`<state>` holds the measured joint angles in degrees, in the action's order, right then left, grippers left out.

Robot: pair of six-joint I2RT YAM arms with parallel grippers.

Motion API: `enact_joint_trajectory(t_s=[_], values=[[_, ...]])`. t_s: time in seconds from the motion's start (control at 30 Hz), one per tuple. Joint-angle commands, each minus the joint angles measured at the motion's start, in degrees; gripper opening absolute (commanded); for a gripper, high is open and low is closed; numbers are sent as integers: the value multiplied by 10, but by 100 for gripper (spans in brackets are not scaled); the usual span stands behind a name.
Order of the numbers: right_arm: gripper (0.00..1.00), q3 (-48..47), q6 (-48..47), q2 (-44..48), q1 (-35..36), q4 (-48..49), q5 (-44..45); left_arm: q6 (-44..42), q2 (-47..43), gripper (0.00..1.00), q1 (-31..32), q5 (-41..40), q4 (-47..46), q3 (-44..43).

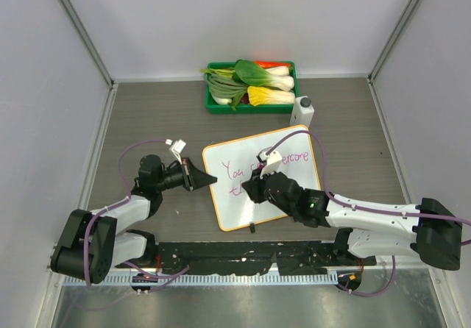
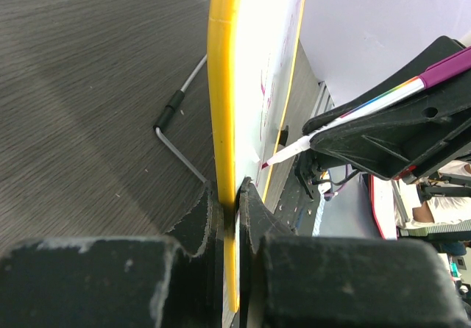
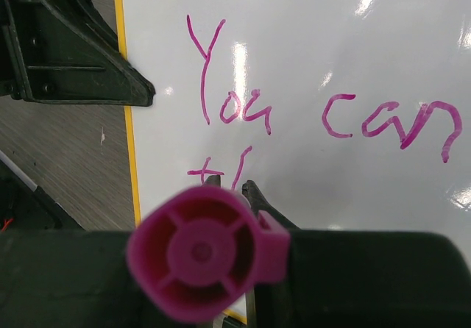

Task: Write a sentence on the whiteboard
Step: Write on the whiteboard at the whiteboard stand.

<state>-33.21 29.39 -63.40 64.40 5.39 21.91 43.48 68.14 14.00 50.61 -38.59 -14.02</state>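
At nine o'clock our left gripper (image 1: 210,179) pinches the left rim of the whiteboard (image 1: 234,212), which lies mid-table. From three o'clock our right gripper (image 1: 254,188) is clamped around a pink marker (image 3: 199,254), its tip against the board below the sentence (image 3: 204,85).

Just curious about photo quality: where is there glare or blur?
Right wrist view: glare spots on the whiteboard, the pink marker blurred up close. Left wrist view: whiteboard washed out, left pincer soft. Top view: even, sharp.
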Motion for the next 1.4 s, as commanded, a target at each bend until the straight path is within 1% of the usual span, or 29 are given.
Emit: enact_joint_trajectory(t_s=[0.0,0.6,1.37], values=[[1,-20,-16,6,-3,-13,53,-43,9,0,2,-24,11,-6],[1,-35,-25,8,-4,-28,87,-43,9,0,2,-24,11,-6],[1,10,-1,20,-3,-45,43,-42,10,0,2,-22,10,-7]])
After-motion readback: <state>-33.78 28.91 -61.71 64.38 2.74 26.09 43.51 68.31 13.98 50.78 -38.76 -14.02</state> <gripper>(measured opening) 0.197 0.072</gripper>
